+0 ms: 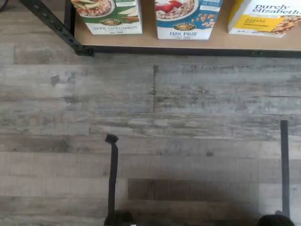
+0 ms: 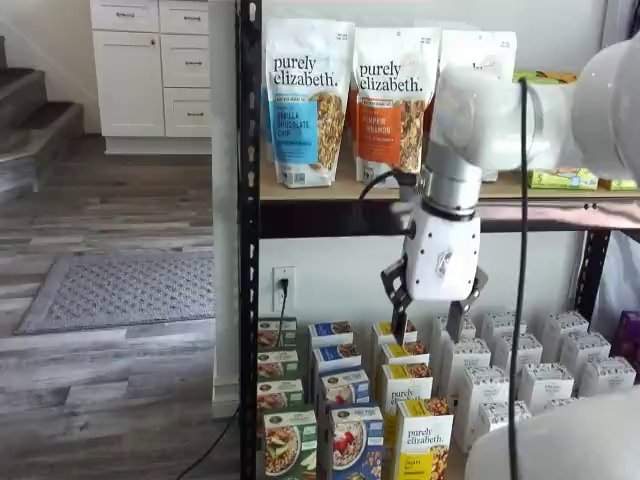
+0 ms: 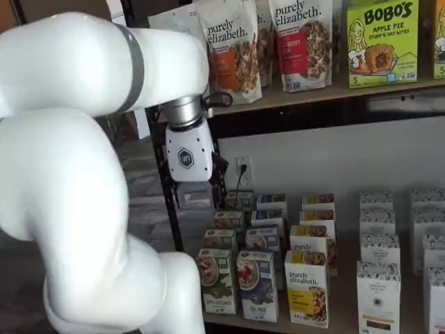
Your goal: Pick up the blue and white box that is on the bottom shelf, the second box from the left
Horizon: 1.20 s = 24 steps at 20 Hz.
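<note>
Gripper (image 2: 428,328) hangs above the floor in front of the bottom shelf (image 3: 344,313), clear of all the cartons. Its two black fingers (image 2: 399,325) point down with a plain gap between them: jaws apart, nothing held. In a shelf view the white gripper body (image 3: 188,156) shows side-on, in front of the black rack post (image 2: 248,240), with the fingers not clearly separable there.

The blue and white box (image 2: 356,440) stands upright in the front row at the shelf's front edge, also seen at (image 3: 256,285) and from above at (image 1: 188,18). It shows a bowl with red berries on its face. The lettering seen in the wrist view reads "flax plus".

Just beside it toward the shelf's left end stands a green box (image 2: 290,442); on its other side, a yellow box (image 2: 424,438) printed "purely elizabeth". Same-coloured boxes line up behind each toward the back of the shelf. White boxes (image 2: 525,380) fill the right part of the shelf.

The upper shelf (image 2: 420,190) carries granola bags (image 2: 308,100) along its front edge.

The wrist view looks at grey wood-plank floor (image 1: 150,117) in front of the shelf's front edge; the two dark fingers show plainly at the bottom, wide apart.
</note>
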Tool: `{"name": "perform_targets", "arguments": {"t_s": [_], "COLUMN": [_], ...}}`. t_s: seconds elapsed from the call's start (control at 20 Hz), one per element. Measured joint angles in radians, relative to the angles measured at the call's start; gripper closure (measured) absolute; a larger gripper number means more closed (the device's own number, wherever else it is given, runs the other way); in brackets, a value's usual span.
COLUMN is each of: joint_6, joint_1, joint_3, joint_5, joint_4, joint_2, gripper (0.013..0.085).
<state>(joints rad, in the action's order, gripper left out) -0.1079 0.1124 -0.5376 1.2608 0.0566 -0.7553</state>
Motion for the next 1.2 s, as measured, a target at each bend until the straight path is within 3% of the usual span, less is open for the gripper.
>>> {"name": "perform_targets", "arguments": {"t_s": [0.65, 1.2], "joint_6": [-0.051, -0.052], "joint_1": [0.064, 0.120], "joint_3": [0.121, 0.115], "joint_5": [-0.276, -0.495], "joint_4": [-0.003, 0.059], "joint_2": [0.114, 0.316], "gripper": [0.0130, 0.0130]}}
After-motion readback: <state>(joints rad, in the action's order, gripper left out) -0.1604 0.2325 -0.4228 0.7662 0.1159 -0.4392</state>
